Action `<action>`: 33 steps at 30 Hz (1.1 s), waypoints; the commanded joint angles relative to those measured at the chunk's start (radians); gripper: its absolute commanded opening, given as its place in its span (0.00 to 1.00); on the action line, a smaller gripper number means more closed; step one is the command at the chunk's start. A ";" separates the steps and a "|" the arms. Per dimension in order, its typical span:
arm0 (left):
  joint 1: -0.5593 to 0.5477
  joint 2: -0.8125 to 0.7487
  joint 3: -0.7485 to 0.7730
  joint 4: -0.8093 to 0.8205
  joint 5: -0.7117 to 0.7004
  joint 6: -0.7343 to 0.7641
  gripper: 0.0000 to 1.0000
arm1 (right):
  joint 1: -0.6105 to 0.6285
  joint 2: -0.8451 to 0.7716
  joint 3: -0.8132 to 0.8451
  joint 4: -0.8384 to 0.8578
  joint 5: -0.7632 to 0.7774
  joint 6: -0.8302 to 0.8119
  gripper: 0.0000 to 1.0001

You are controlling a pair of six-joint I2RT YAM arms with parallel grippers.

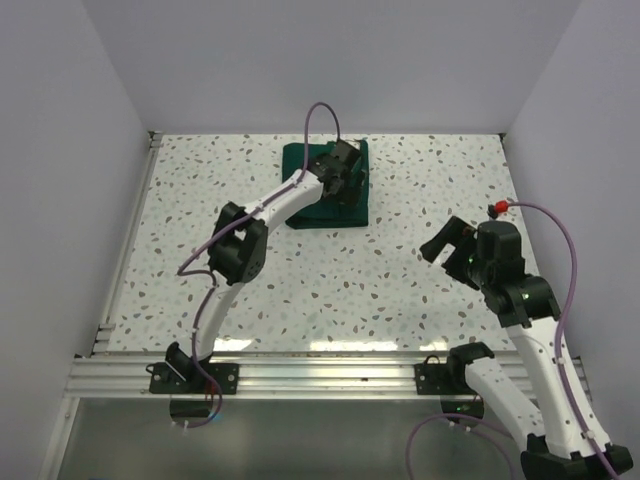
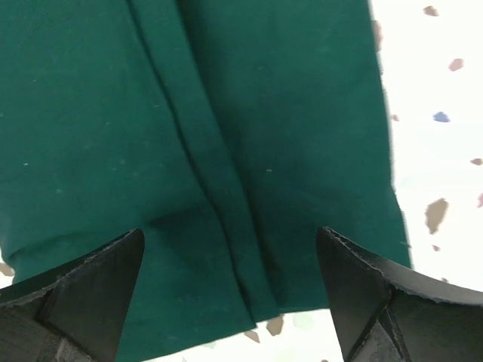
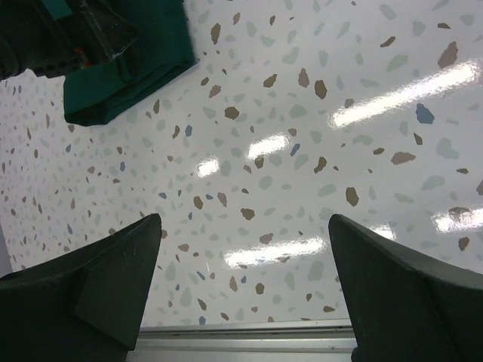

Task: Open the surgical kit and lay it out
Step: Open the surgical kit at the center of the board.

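Observation:
The surgical kit is a folded dark green cloth bundle (image 1: 325, 205) at the far middle of the table. My left gripper (image 1: 343, 172) hovers right over it, open and empty. In the left wrist view the green cloth (image 2: 189, 151) fills the frame, a fold ridge runs down between my spread fingers (image 2: 90, 290), and the cloth's near edge meets the table. My right gripper (image 1: 447, 240) is open and empty above bare table at the right. The bundle's corner (image 3: 128, 72) shows at the top left of the right wrist view. The steel tray, scissors, forceps and tweezers are hidden.
The speckled white tabletop (image 1: 330, 290) is walled on three sides. An aluminium rail (image 1: 320, 375) runs along the near edge, also seen in the right wrist view (image 3: 241, 335). The left arm (image 3: 45, 34) shows dark over the bundle there.

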 commanded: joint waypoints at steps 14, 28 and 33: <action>-0.014 0.067 0.041 -0.103 -0.106 0.002 0.39 | 0.002 -0.018 -0.001 -0.081 0.052 -0.040 0.97; 0.139 -0.191 0.104 -0.111 -0.068 -0.065 0.00 | 0.004 0.172 0.012 0.085 0.008 -0.047 0.96; 0.285 -0.361 -0.103 -0.036 -0.055 -0.099 0.00 | 0.005 0.285 0.066 0.128 0.002 -0.075 0.96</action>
